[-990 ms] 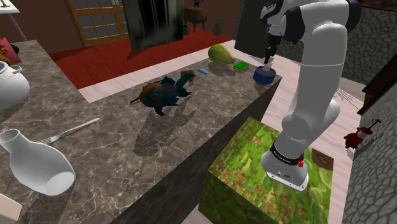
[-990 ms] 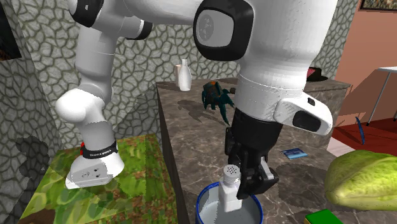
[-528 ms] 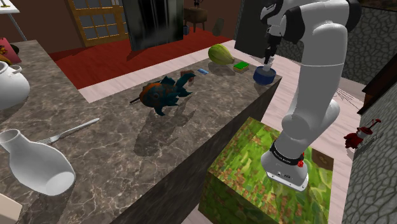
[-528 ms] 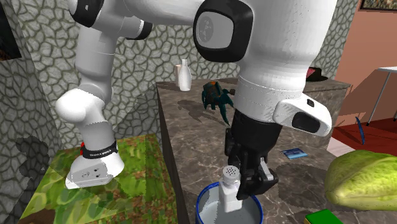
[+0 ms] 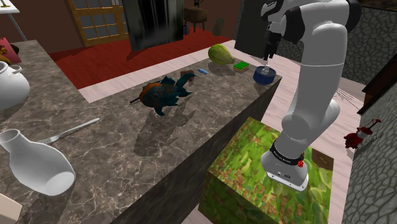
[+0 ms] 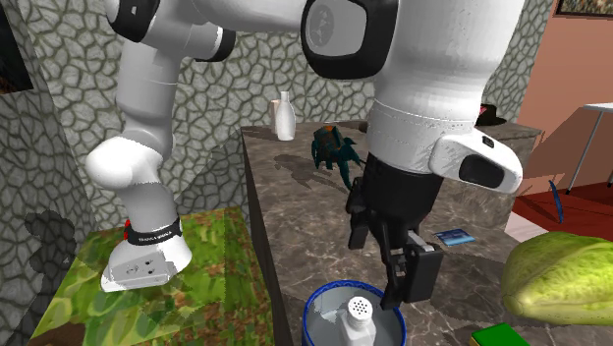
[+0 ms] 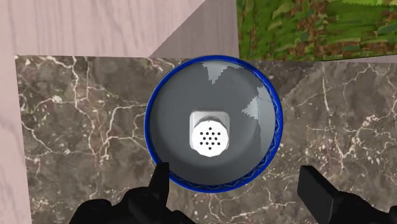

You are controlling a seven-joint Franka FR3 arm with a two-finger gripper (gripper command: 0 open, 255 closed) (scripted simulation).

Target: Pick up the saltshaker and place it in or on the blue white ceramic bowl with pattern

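The white, square-bodied saltshaker [image 7: 210, 135] with a round perforated top is being shown standing upright in the middle of the grey bowl [image 7: 172, 102] with a blue rim. The all-black two-finger gripper [image 7: 236, 173] is being held spread wide directly above it, touching nothing. The bowl is being supported near a corner of the brown marble-patterned counter [image 7: 83, 127].

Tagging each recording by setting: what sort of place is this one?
Probably a rendered home interior: a marble-patterned counter bearing a fork and white vase, a red floor, a wood-framed door and stone-patterned walls.
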